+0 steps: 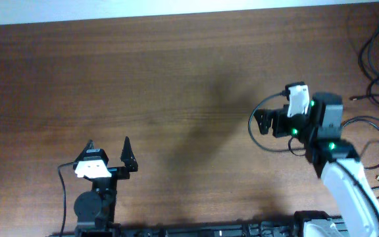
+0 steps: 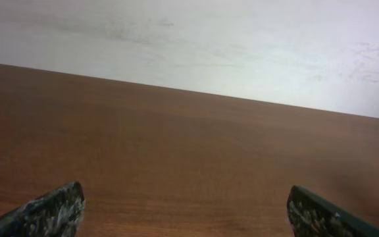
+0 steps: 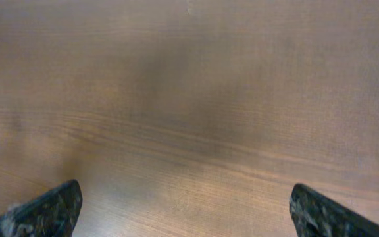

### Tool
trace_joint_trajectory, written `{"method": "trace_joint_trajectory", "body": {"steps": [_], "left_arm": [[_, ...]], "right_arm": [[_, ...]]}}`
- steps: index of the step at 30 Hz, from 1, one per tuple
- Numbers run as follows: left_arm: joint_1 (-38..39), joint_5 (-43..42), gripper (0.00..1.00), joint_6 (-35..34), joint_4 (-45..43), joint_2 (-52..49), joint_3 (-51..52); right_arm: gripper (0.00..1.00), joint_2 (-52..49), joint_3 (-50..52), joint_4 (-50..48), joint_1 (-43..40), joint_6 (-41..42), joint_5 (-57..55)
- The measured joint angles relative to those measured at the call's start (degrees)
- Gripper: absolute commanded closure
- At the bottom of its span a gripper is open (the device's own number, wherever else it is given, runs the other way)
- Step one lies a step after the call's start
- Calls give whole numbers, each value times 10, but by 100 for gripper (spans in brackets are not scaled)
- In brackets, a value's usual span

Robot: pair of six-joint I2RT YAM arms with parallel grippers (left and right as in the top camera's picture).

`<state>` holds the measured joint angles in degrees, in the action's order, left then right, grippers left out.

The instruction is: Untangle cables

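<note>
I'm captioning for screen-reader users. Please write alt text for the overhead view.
Over a brown wooden table, the left gripper and right gripper are both open and empty. Loose black cables lie along the table's right edge, untouched.

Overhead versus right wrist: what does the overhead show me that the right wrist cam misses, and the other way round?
Only the overhead: the cables lying loose at the table's right edge, on the far side of the right gripper from where it points, plus the left gripper, open. Only the right wrist: a close look at the wood between its parted fingertips, with no cable in view. Both: the brown wooden table and the right gripper.
</note>
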<state>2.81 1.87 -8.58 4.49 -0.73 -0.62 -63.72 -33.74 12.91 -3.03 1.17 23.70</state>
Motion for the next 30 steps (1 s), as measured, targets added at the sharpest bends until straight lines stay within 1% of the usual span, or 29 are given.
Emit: {"method": "trace_joint_trajectory", "body": {"steps": [3,4,10,13,15,17,19,25,27,28,30], "left_arm": [[0,0,1,0,0,0,0],[0,0,1,0,0,1,0],[0,0,1,0,0,1,0],[0,0,1,0,0,1,0],[0,0,1,0,0,1,0],[0,0,1,0,0,1,0],[0,0,1,0,0,1,0],[0,0,1,0,0,1,0],[0,0,1,0,0,1,0],[0,0,1,0,0,1,0],[0,0,1,0,0,1,0]], "right_arm": [[1,73,96,-87,0,1,9],[1,88,114,-106,0,1,9],[1,233,196,-113,0,1,10],[1,282,230,-132,0,1,5],[1,312,266,-170,0,0,2],[1,342,310,-238,0,1,2],[1,372,330,-237,0,1,2],[1,439,331,-229,0,1,-18],[1,477,331,-178,0,1,-39],[1,508,331,-135,0,0,-56],[1,542,331,-100,0,1,-78]]}}
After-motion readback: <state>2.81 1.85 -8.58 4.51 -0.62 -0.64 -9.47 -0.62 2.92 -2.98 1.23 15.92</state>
